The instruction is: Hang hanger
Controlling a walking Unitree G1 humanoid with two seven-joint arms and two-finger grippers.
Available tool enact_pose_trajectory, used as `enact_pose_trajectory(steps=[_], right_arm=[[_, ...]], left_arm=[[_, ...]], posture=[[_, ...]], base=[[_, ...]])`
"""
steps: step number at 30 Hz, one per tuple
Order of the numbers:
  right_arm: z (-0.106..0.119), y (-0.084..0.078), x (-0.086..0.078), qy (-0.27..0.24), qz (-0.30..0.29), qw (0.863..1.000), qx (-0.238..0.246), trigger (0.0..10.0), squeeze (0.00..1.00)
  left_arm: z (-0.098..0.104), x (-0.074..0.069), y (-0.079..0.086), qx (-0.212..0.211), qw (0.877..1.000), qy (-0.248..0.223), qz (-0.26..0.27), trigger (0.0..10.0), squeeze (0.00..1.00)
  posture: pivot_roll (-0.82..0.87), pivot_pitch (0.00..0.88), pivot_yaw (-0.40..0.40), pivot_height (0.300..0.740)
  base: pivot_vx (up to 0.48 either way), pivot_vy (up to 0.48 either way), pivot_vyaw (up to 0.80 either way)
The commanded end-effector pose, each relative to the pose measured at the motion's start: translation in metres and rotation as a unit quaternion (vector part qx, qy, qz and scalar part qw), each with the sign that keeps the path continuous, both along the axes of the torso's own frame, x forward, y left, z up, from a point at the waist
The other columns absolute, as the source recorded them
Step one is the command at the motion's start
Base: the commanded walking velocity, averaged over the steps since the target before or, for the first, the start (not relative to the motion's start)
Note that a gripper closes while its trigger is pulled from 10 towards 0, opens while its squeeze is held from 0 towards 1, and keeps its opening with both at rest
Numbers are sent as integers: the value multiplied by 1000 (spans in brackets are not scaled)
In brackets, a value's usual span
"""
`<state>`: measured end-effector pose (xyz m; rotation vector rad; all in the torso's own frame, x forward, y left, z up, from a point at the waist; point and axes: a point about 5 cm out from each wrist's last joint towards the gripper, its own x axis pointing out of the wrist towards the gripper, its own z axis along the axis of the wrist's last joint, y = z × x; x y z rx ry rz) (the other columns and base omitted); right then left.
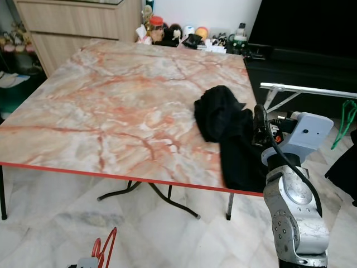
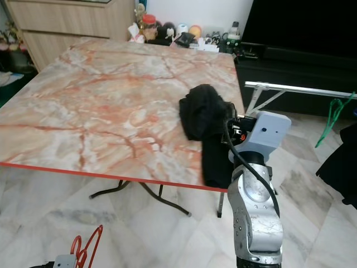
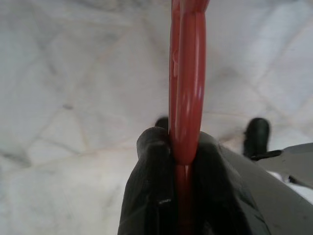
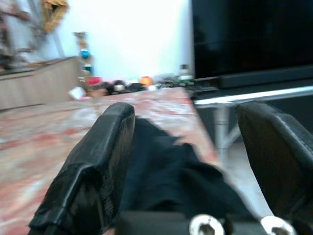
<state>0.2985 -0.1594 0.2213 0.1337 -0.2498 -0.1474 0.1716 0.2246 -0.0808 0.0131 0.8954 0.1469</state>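
Observation:
A red hanger (image 3: 185, 83) is clamped between the black fingers (image 3: 151, 186) of my left gripper (image 3: 180, 147), low over the floor; its red loops (image 1: 105, 248) show at the bottom edge of the eye views. A black garment (image 1: 226, 125) lies on the marble table (image 1: 111, 106) near its right edge, with one end reaching the front edge. My right gripper (image 4: 188, 147) is raised beside that edge, open, with the black garment (image 4: 166, 171) lying between and just beyond its fingers (image 4: 102, 156).
A metal drying rack bar (image 1: 309, 90) runs to the right of the table, with a green hanger (image 1: 347, 118) hanging from it. A dark TV unit (image 1: 301, 61) stands behind. Small items (image 1: 178, 33) crowd the table's far edge. A wooden cabinet (image 1: 78, 22) is at back left.

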Motion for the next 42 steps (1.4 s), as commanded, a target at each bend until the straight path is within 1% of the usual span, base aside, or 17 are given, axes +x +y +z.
enact_pose_trajectory(steps=[1, 4, 11, 14, 18, 21, 28, 32, 35, 37, 38, 40, 41, 42], right_arm=[[-3, -4, 0, 6, -13, 1000, 4, 10000, 0], [-5, -3, 0, 8, -13, 1000, 11, 10000, 0], [-7, 2, -2, 7, -12, 1000, 12, 10000, 0], [-10, -1, -2, 12, -18, 1000, 9, 10000, 0], [-17, -5, 1, 26, -32, 999, 34, 10000, 0], [-18, -7, 2, 27, -35, 998, 46, 10000, 0], [-24, -14, -1, 36, -51, 997, 47, 10000, 0], [-35, -28, -3, 53, -76, 995, 49, 10000, 0], [-44, -35, -3, 71, -85, 992, 69, 10000, 0], [-46, -36, -2, 77, -87, 991, 69, 10000, 0], [-51, -39, -1, 91, -89, 990, 51, 10000, 0], [-61, -41, -1, 108, -86, 989, 47, 10000, 0], [-65, -41, 0, 116, -83, 989, 47, 10000, 0], [-72, -44, -1, 129, -86, 986, 60, 10000, 0]], left_arm=[[-3, -7, -1, 2, 1000, 10, -6, 10000, 0], [-3, -8, -1, 3, 1000, 8, -7, 10000, 0], [-3, -8, 0, 5, 1000, 4, -13, 10000, 0], [-3, -8, -1, 6, 1000, 3, -15, 10000, 0], [-2, -6, -1, 5, 1000, -2, -13, 10000, 0], [-1, -4, -1, 5, 1000, -5, -13, 10000, 0], [-1, -4, -1, 5, 1000, -6, -16, 10000, 0], [-1, -5, -2, 4, 1000, -5, -19, 10000, 0], [-2, -6, -2, 4, 1000, -3, -19, 10000, 0], [-2, -6, -2, 4, 1000, -3, -19, 10000, 0], [-2, -7, -1, 5, 1000, -3, -17, 10000, 0], [-3, -8, -1, 5, 1000, -2, -16, 10000, 0], [-3, -8, -2, 5, 1000, -1, -16, 10000, 0], [-3, -8, -1, 7, 1000, -2, -17, 10000, 0]], posture=[[-3, 112, -74, 740], [6, 121, -69, 740], [11, 125, -55, 740], [15, 118, -52, 740], [25, 102, -49, 740], [26, 100, -48, 740], [25, 90, -45, 740], [22, 91, -45, 740], [21, 95, -46, 740], [23, 105, -49, 740], [21, 112, -50, 740], [22, 114, -51, 740], [22, 114, -51, 740], [21, 118, -51, 740]], base=[[0, -480, 0], [0, -480, 0], [0, -480, 0], [0, -480, 0], [0, -480, 0], [0, -480, 0], [0, -480, 0], [0, -480, 0], [0, -480, 0], [0, -437, 0], [0, -368, 0], [0, -366, 0], [0, -364, 0], [0, -330, 0]])
